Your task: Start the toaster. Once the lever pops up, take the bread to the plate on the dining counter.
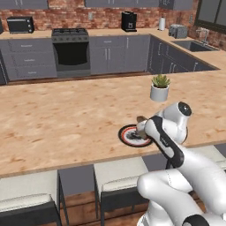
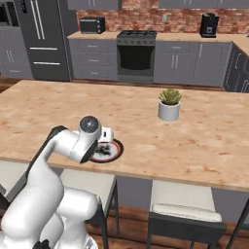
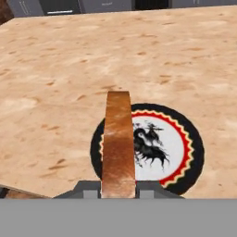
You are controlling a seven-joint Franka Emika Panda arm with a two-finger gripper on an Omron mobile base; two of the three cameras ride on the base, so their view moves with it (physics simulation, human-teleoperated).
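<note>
Gripper (image 3: 118, 192): clamped on the bread (image 3: 119, 143), jaws pinching its lower edge.
Bread: held on edge, long axis running straight out from the fingertips, over the plate's near-left rim.
Plate (image 3: 183, 139): flat on the dining counter (image 3: 55, 83), near its front edge, directly below and a little right of the slice.
Judgement: bread is at the drop spot; what's left is likely lowering, centring slightly right, then letting go.
Nearby: potted plant (image 1: 160, 87) well apart, no obstacle.
</note>
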